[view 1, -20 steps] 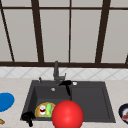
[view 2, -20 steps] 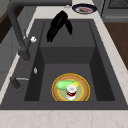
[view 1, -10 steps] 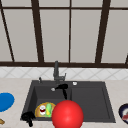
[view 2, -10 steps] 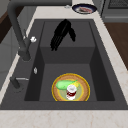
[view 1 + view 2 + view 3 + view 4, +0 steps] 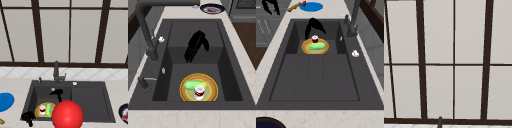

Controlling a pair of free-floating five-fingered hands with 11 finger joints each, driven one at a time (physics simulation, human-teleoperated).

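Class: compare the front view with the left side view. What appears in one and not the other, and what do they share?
Front only: the window, a big red ball, a blue plate on the counter, and the left hand at the sink's front edge.
Left side only: the stove corner beyond the counter.
Both: the sink, the faucet, the right hand above the basin, and the yellow plate carrying a green item and a small can.

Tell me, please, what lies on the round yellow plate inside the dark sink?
On the round yellow plate lie a green oblong vegetable and a small red-and-white can. What lies beneath them is hidden.
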